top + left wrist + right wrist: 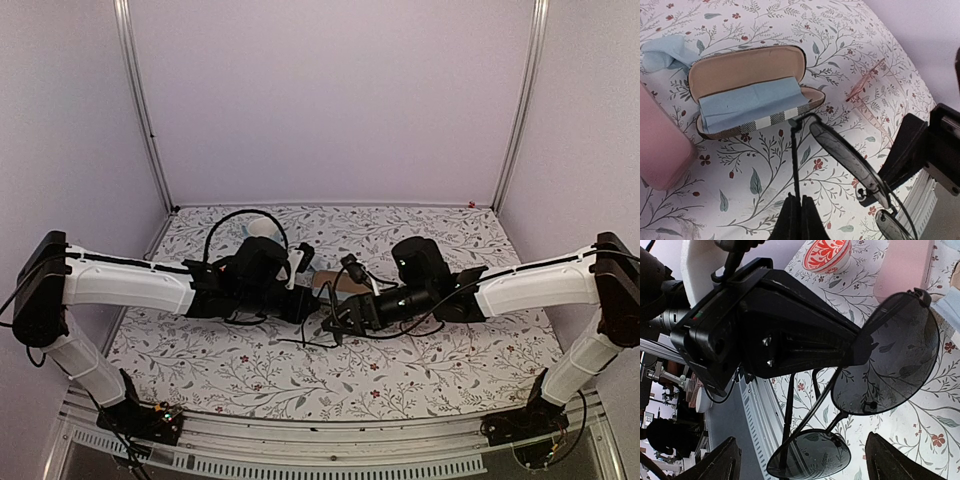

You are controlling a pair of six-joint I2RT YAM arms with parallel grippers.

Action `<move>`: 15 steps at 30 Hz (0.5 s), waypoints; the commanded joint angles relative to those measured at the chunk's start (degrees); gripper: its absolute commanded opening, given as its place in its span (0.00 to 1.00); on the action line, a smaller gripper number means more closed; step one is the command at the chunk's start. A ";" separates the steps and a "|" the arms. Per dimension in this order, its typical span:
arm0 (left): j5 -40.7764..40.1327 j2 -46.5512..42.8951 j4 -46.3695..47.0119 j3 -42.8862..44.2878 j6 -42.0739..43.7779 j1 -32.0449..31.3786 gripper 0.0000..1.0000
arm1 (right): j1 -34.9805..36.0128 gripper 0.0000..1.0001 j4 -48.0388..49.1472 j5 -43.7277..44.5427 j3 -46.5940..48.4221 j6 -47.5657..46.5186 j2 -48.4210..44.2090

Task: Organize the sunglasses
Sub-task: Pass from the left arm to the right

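Colours on a flowered tablecloth

The tablecloth is white, printed with grey-green leafy sprigs and small dark-red blossoms. The open case has a tan lining, a brown, white and grey striped check on its outside, and a pale blue cloth inside. The closed case is plain pink. The sunglasses have a thin black frame and smoky grey lenses. The second pair is translucent pinkish-tan. The bowl is red with white scrollwork.
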 commanded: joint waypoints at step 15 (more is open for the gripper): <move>-1.63 -0.76 2.28 0.39 0.03 -0.93 0.00 | 0.14 0.58 5.92 -3.52 -1.91 3.11 3.11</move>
